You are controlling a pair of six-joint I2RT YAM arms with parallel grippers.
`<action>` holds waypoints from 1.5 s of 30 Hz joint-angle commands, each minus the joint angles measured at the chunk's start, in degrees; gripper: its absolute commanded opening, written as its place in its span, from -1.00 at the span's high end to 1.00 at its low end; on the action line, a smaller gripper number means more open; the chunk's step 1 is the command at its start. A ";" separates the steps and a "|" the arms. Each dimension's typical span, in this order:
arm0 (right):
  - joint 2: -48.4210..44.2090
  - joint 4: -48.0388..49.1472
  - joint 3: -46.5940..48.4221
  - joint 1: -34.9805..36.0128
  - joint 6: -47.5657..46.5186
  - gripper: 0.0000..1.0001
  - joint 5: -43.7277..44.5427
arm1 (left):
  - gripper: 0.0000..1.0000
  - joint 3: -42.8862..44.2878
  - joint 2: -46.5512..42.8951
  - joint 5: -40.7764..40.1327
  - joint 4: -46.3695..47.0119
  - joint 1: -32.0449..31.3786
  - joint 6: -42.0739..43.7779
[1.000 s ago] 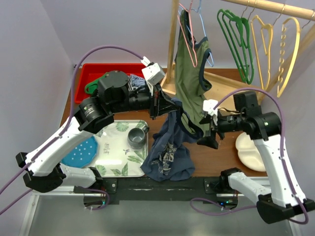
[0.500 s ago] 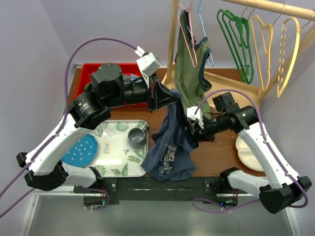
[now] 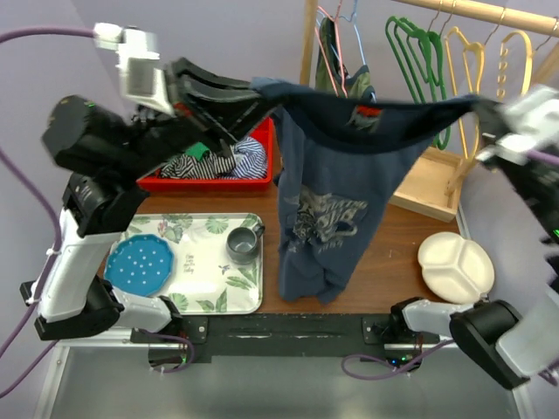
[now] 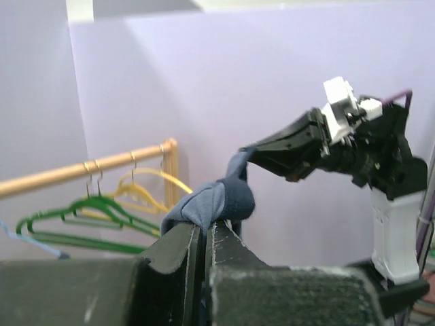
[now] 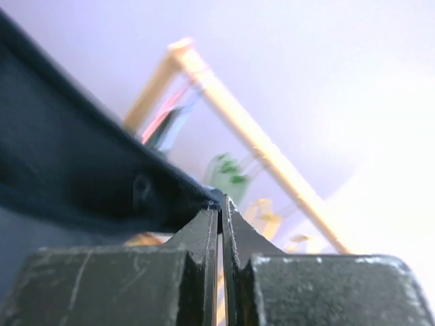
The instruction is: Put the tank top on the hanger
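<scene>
Lift-and-spread step: my left gripper [image 4: 204, 231] and right gripper [image 5: 219, 207], each pinched onto a shoulder strap, hold the tank top [image 3: 325, 188] stretched aloft; next, I judge, lowering it back to the table and letting go.

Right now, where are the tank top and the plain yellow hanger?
tank top [image 3: 327, 209]: top external view, on the grey chest print.
plain yellow hanger [image 3: 451, 68]: top external view, on its left limb.
</scene>
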 commanded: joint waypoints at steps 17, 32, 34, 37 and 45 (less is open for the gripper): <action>-20.54 -6.98 -72.30 -0.12 -3.16 1.00 -11.88 | 1.00 -69.91 -16.40 7.15 22.28 0.29 -13.95; -20.72 5.00 -92.61 -0.38 0.63 0.08 -6.34 | -0.15 -82.10 -5.91 4.90 19.96 0.20 -13.90; -20.55 0.52 -84.91 -0.91 -0.34 -0.42 -6.86 | -0.42 -78.42 -7.85 2.69 15.73 0.20 -10.05; -18.01 -6.95 -72.27 -2.66 -2.37 -0.57 -11.50 | -0.69 -74.27 -14.34 -3.01 8.07 0.20 -5.57; -8.17 -10.32 -47.61 -4.95 5.26 -0.64 -13.73 | -1.00 -71.45 -23.59 -14.98 1.47 0.47 -2.21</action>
